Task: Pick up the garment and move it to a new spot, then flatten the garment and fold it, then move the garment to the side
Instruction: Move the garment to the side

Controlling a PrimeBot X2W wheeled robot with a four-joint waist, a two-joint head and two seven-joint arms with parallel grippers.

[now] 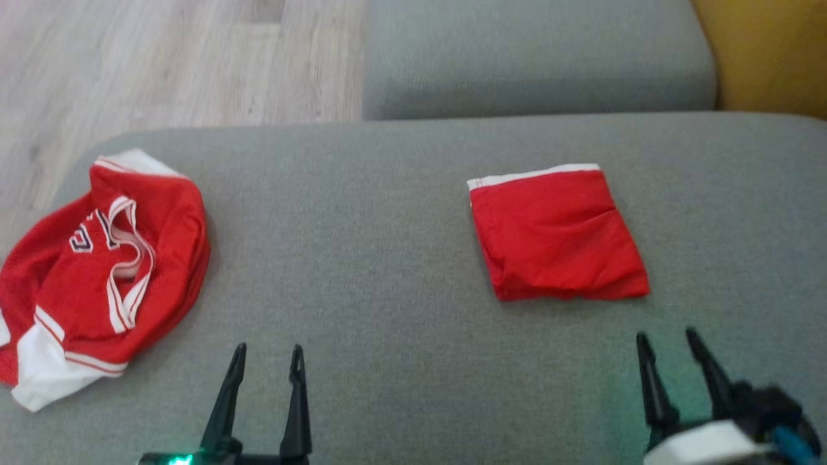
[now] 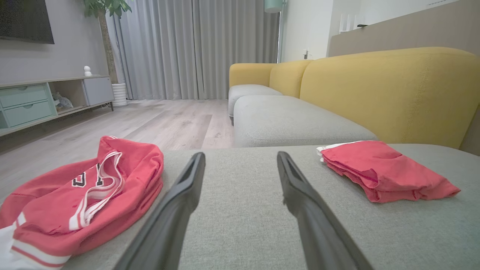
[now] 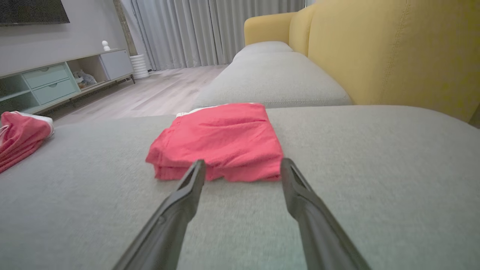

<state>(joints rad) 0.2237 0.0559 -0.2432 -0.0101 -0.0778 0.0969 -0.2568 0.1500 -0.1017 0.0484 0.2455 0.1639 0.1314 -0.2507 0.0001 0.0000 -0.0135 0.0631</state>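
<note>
**Desk:** What carries the scene?

**Photographer:** A wide grey sofa seat spans the head view. A second grey cushion lies beyond it, a yellow backrest runs along the right, and pale wood floor shows off the far left corner.

**Desk:** And the clothing?

**Photographer:** Two red pieces, well apart. A crumpled red jersey with white trim and dark-edged lettering lies bunched at the seat's left edge, its white hem nearest the robot. A folded red garment, a squarish packet with a white band along its far edge, lies flat on the right half of the seat.

**Desk:** The robot's hands?

**Photographer:** Both are low at the near edge, fingers pointing away across the fabric. The left hand sits between the two pieces, nearer the jersey, its fingers parted and gripping nothing. The right hand, likewise spread and empty, is just short of the folded garment's near right corner and apart from it.
</note>
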